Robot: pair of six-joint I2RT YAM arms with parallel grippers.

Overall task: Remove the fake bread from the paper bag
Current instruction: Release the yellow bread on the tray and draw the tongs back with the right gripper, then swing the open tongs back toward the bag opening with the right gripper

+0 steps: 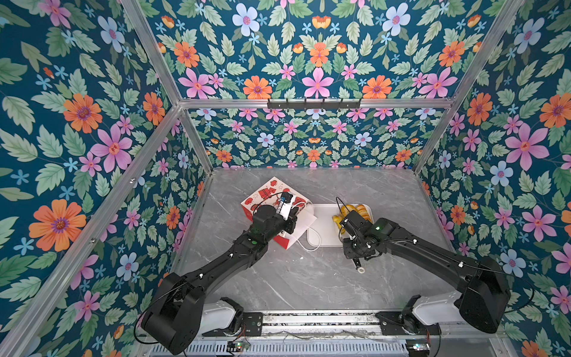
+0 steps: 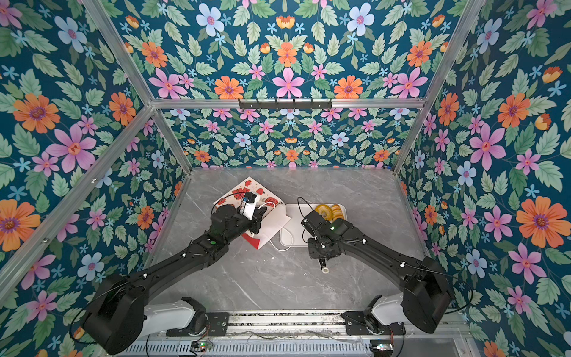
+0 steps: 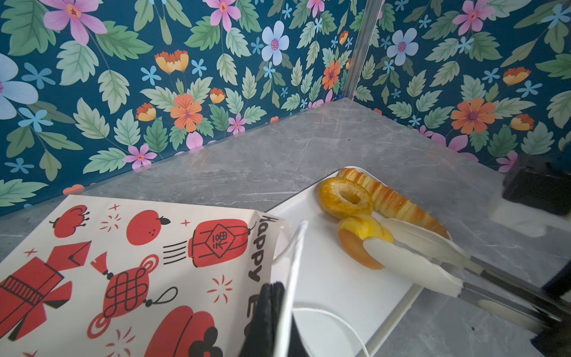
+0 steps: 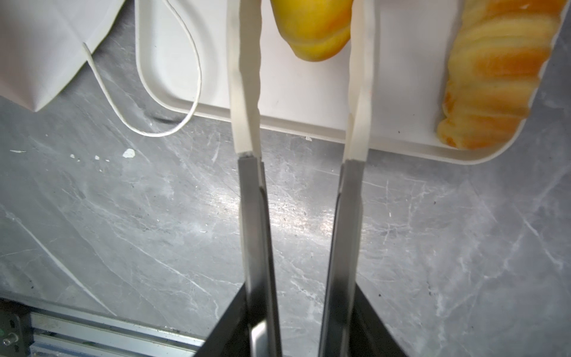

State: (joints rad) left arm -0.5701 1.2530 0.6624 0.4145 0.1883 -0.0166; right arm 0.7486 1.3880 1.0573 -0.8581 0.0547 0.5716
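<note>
My left gripper, jaws closed, pinches the bag's cord handle; my right gripper clamps tongs, loose around a roll on the tray.

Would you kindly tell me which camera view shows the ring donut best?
The left wrist view: the ring donut lies whole and close on the white tray, its hole clear. In a top view the ring donut is small and far. The right wrist view misses it.

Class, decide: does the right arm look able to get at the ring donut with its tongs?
Probably yes: the ring donut lies uncovered on the tray, just past the tongs, which straddle the yellow roll.
</note>
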